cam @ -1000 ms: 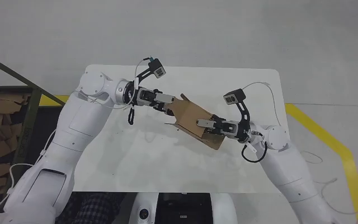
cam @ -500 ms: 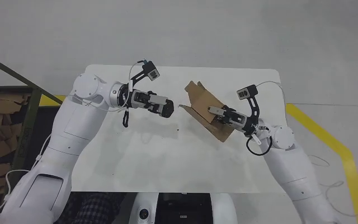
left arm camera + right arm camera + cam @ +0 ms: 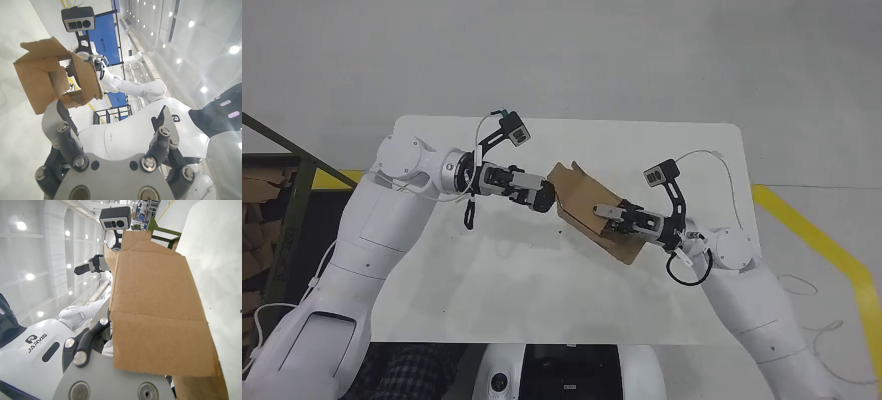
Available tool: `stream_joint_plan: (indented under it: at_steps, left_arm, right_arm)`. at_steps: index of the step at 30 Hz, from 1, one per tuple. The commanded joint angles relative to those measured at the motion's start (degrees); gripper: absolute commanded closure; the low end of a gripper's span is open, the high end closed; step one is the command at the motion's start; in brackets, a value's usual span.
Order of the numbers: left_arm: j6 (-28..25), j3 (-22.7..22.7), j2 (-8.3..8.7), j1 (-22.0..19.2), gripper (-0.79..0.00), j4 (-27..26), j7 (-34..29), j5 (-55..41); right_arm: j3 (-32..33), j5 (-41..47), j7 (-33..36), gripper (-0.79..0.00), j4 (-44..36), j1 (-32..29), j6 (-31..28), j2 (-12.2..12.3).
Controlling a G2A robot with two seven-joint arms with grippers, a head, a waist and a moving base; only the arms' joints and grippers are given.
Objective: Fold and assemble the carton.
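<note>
Over the white table (image 3: 492, 290) we see the left gripper (image 3: 111, 106) spread wide and empty, just beside the half-folded brown carton (image 3: 580, 200) — flaps loose, lifted clear of the tabletop near its middle — while the right gripper (image 3: 607, 213) grips the carton's opposite side.
</note>
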Motion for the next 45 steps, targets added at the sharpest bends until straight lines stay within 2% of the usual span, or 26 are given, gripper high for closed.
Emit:
stream_joint_plan:
  at_steps: [1, 7, 21, 32, 37, 45]
  left_arm:
    - [0.31, -0.54, 0.18, 0.58, -0.785, -0.67, 0.02, 0.10]
    - [0.82, -1.66, 0.57, 1.91, -0.785, -2.81, -0.60, -0.07]
    - [0.94, -1.50, 0.75, 2.85, -0.785, -3.81, -2.32, -0.30]
    - [1.16, -0.70, 0.84, 2.05, -0.785, -2.95, -2.79, -0.36]
    - [0.96, -2.37, 1.20, 1.55, -0.785, -0.46, -1.33, 0.48]
    - [0.95, -2.54, 1.23, 1.55, -0.785, -0.34, -1.25, 0.47]
  right_arm:
    - [-0.56, -0.34, 0.46, 0.000, -0.55, -0.05, -0.02, -0.08]
    - [-2.11, -2.15, 0.36, 0.000, -1.67, -0.22, 0.53, -0.30]
    - [-2.56, -1.68, 0.34, 0.000, -1.89, -0.31, 0.87, -0.50]
    - [-2.68, -1.49, 0.68, 0.000, -1.84, -0.29, 1.03, -0.60]
    - [-1.73, -2.97, 0.53, 0.000, -0.67, 0.13, 0.87, -0.42]
    - [-0.52, -5.29, -0.33, 0.000, 0.02, 0.46, 0.87, -0.16]
